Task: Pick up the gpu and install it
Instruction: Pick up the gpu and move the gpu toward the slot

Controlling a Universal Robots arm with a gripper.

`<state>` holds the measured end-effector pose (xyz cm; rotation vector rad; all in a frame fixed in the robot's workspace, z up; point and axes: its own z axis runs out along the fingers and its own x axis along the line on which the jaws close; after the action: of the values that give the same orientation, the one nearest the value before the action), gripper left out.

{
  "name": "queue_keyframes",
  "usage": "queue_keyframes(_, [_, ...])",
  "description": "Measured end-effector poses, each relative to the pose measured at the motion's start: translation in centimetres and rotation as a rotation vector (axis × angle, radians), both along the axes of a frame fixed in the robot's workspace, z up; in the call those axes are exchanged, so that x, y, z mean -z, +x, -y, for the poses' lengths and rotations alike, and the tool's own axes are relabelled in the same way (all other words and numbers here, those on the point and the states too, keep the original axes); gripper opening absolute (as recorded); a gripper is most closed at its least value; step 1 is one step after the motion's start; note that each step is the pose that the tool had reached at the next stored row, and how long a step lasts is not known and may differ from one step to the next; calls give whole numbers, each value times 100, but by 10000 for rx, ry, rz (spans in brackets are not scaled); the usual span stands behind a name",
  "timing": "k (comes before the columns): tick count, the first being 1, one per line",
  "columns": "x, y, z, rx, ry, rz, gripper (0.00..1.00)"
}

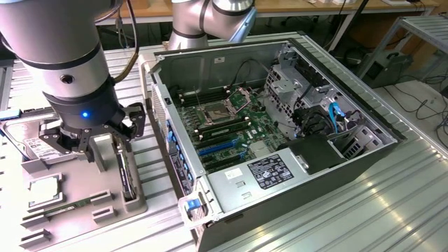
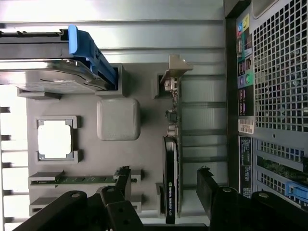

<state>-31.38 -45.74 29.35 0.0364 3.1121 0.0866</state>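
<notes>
The silver-grey tubular robot arm (image 1: 60, 42) fills the upper left of the exterior view, its last section pointing straight down. It ends in a black cylindrical wrist (image 1: 84, 105) with a small blue light (image 1: 85, 114) lit on its front. Below it, at mid-height on the exterior view's left, hangs the black two-fingered metal gripper (image 1: 98, 139), its jaws spread wide and gripping nothing. In the wrist view the gripper (image 2: 163, 179) shows as two dark linked fingers (image 2: 120, 180) set well apart. Another silver-grey jointed section (image 1: 203, 18) at the top centre of the exterior view is probably the same arm's rear part.
</notes>
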Motion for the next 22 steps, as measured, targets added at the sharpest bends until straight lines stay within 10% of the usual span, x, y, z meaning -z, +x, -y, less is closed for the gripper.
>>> queue_keyframes(22, [186,0,147,0,75,1,66])
